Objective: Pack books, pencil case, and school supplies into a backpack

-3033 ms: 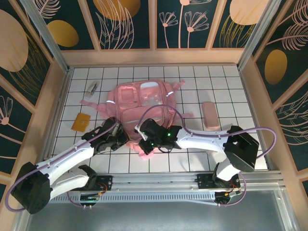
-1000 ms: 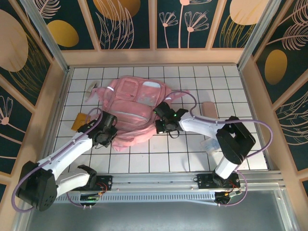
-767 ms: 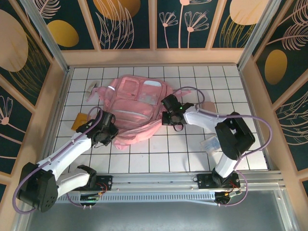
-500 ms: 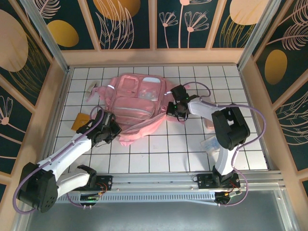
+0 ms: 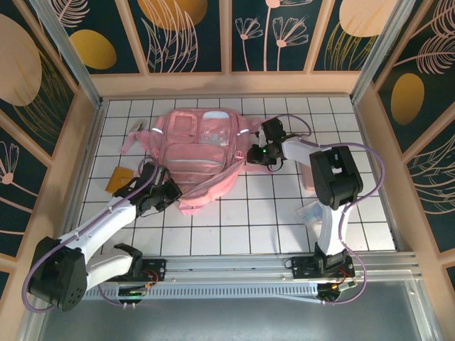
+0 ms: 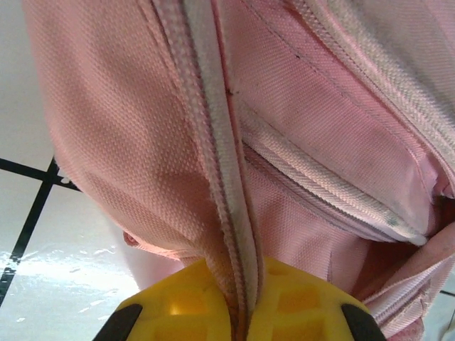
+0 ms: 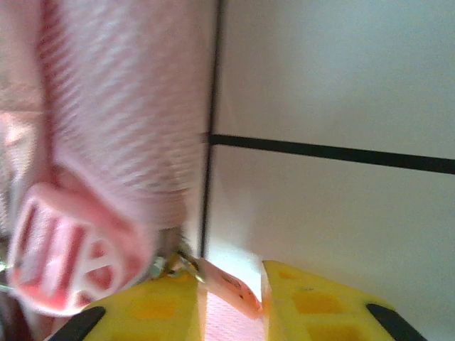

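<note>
The pink backpack (image 5: 202,153) lies flat mid-table. My left gripper (image 5: 168,192) is at its near left edge, and in the left wrist view its yellow fingers (image 6: 185,305) are shut on the zipper seam of the backpack (image 6: 320,142). My right gripper (image 5: 256,155) is at the backpack's right side. In the right wrist view the pink zipper pull (image 7: 227,284) lies across the narrow gap between that gripper's (image 7: 233,284) fingers, beside blurred backpack fabric (image 7: 121,106). The orange pad (image 5: 119,180) lies left of the backpack. The small grey-white piece (image 5: 135,128) sits by a strap.
A pale pink pencil case (image 5: 306,182) lies right of the backpack, partly under the right arm. A translucent packet (image 5: 308,213) sits nearer the front right. Wooden walls ring the tiled table (image 5: 234,227).
My right gripper has swept from the backpack's near edge round to the middle of its right side. The backpack has shifted and turned. My left gripper has kept its hold.
</note>
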